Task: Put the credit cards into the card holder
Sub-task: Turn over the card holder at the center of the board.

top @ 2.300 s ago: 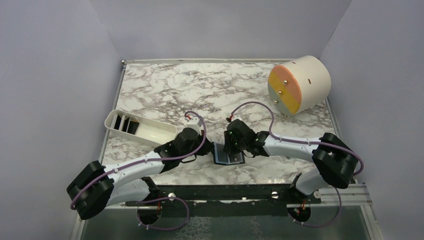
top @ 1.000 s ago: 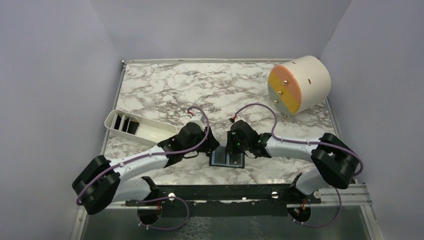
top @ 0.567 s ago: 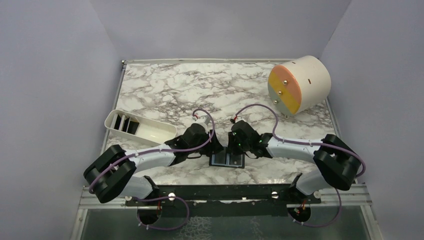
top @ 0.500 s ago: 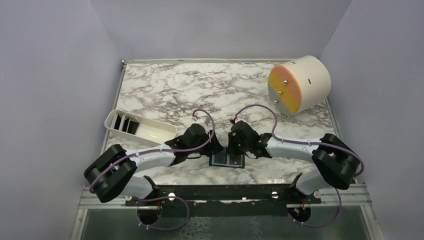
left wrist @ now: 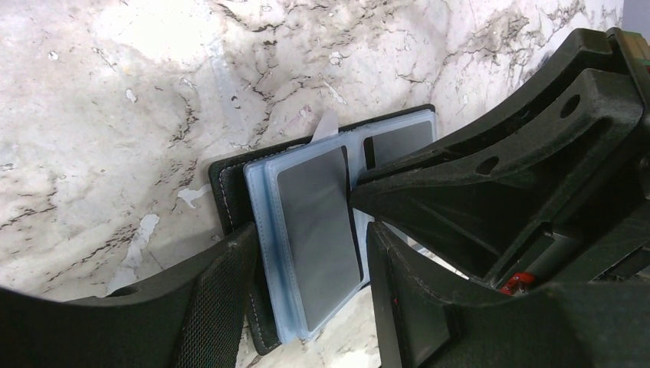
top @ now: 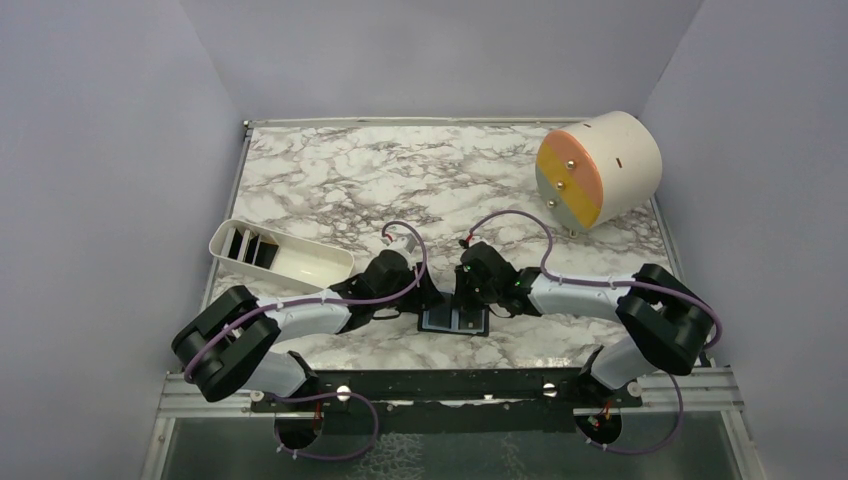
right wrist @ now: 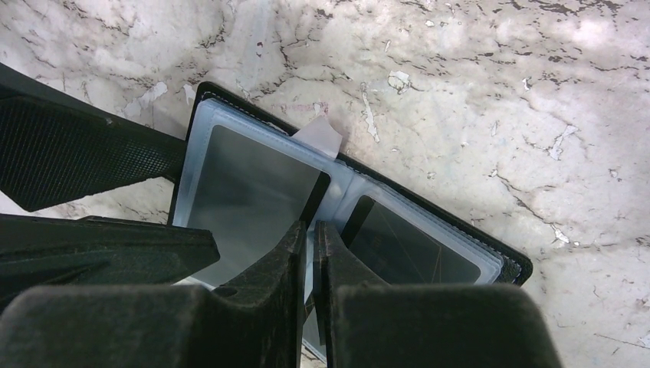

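The card holder [top: 455, 321] lies open on the marble, black cover down, light blue sleeves up. One dark credit card [right wrist: 249, 192] sits in its left sleeve and another [right wrist: 406, 245] in its right sleeve. My left gripper [left wrist: 306, 238] is open and straddles the left half of the holder [left wrist: 226, 192], with the grey-looking card [left wrist: 318, 222] between its fingers. My right gripper [right wrist: 310, 228] stands at the holder's fold, its fingers together except for a hairline gap, with nothing plainly between them. From above, both grippers [top: 425, 295] [top: 462, 298] meet over the holder.
A white oblong tray [top: 310, 262] with a few dark cards [top: 250, 247] standing in it lies at the left. A large cream cylinder [top: 598, 168] with an orange and yellow face lies at the back right. A small paper tab [right wrist: 322, 138] pokes out at the holder's far edge.
The left arm has come down a little until its gripper straddles the holder, with its jaws slightly wider. The right jaws have closed. The holder has slid slightly nearer.
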Controlling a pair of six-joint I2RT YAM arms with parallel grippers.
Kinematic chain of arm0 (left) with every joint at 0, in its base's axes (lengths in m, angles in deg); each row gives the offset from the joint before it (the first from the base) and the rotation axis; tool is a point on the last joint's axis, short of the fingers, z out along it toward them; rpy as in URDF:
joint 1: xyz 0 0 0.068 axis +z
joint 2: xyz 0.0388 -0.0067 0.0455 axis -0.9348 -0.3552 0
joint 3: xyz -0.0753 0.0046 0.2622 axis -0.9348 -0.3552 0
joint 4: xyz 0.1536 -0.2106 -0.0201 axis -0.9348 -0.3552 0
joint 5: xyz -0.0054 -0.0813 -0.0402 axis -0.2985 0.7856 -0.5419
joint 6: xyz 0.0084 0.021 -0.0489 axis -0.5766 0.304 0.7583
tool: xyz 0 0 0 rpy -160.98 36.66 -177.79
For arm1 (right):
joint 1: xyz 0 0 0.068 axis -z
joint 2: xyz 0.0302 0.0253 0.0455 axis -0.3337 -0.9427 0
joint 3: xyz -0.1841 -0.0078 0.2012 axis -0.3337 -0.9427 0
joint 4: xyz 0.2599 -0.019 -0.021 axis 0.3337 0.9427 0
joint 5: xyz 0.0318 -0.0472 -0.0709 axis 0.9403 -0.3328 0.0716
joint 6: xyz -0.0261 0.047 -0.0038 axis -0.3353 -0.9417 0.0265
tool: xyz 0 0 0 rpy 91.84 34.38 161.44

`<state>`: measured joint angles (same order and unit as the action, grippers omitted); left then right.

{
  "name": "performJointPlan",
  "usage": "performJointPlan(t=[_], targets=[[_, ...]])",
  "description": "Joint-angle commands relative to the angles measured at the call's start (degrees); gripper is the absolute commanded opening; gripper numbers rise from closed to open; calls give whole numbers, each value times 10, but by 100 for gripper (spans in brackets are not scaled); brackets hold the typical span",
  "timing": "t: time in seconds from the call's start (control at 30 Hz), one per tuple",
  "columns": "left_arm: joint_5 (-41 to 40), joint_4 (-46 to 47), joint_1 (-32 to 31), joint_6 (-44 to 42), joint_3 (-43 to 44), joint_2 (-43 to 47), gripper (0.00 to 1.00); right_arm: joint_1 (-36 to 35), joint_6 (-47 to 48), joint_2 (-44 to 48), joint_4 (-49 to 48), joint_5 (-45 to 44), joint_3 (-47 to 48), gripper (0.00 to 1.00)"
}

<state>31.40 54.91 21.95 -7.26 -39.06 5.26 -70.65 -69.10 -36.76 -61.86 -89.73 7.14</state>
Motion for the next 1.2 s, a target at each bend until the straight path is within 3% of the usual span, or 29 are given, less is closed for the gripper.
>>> performJointPlan(t=[0.0, 0.33, 0.53, 1.17], targets=[[19, 22, 1, 8, 0, 5, 56, 2, -4, -19, -3, 2, -16, 9], [18, 10, 1, 14, 4, 30, 56, 2, -3, -36, -29, 5, -30, 8], [-13, -44, 1, -14, 33, 56, 57, 2, -1, -31, -27, -1, -34, 8], [-28, -37, 1, -8, 23, 91, 57, 2, -3, -33, -30, 2, -36, 7]])
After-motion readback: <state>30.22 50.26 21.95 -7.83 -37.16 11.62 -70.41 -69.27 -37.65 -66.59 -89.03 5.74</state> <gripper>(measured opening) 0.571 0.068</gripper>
